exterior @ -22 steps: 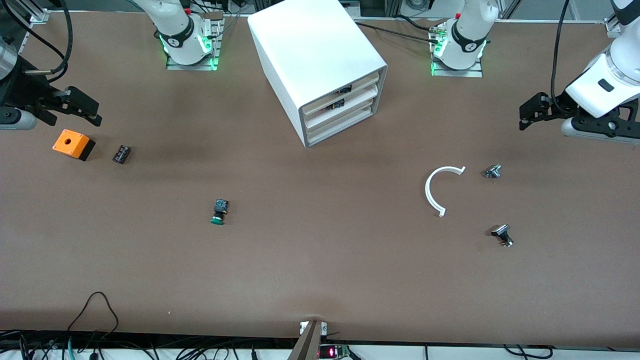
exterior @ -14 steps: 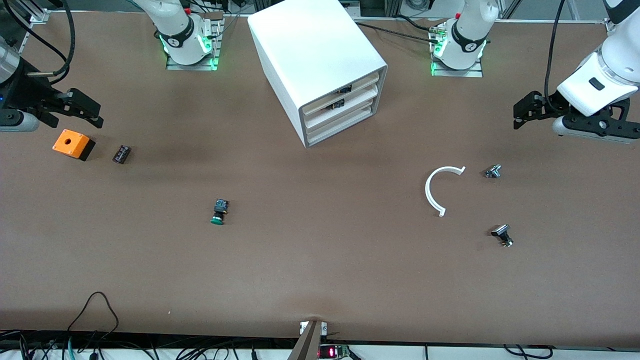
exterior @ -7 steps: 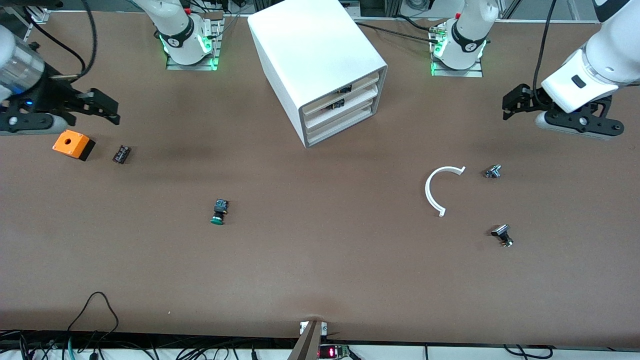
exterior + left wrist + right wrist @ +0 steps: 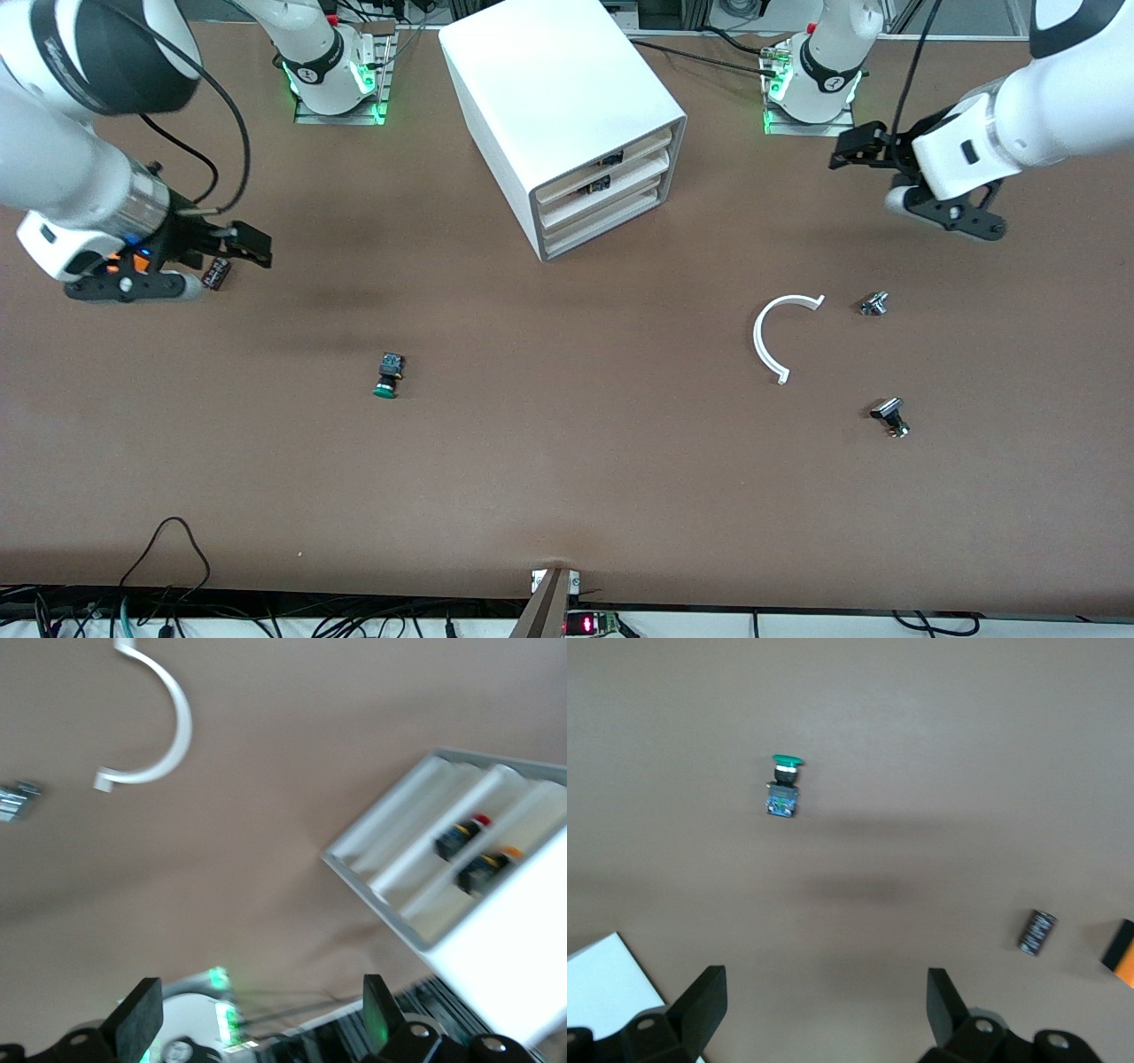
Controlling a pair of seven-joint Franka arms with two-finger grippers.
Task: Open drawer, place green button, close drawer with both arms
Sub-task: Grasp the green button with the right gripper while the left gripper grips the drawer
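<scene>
1. Counting the arms gives two, each ending in one black two-finger hand; the left hand [image 4: 849,151] hangs over the counter [image 4: 567,478] at about 3 o'clock from the cabinet [image 4: 549,97] in the front view, close to its own base; its fingers [image 4: 142,1019] are spread wide, with nothing between them.
2. The right hand [image 4: 252,248] hangs over the counter at about 9 o'clock from the cabinet, toward the right arm's end; its fingers [image 4: 704,1001] are also spread wide and hold nothing.
3. One cabinet holds three drawers, all pushed in; the drawer [image 4: 602,226] of the task is the lowest one; the cabinet front faces roughly 5 o'clock in the front view.
4. One button [image 4: 387,376] lies on its side on the counter at about 7 o'clock from the cabinet, well apart from it and nearer to the front camera; its green cap points toward that camera; it is at about 5 o'clock from the right hand, well apart.
5. Two small silver-black knobs lie toward the left arm's end; one knob [image 4: 873,304] sits at 12 o'clock from the other knob [image 4: 889,416].
6. One white curved strip [image 4: 769,337] lies beside them, at about 4 o'clock from the cabinet.
7. One small black block [image 4: 215,275] lies just under the right hand, partly covered by it in the front view; one orange box [image 4: 1118,955] lies beside the block, only its edge showing in the right wrist view.
</scene>
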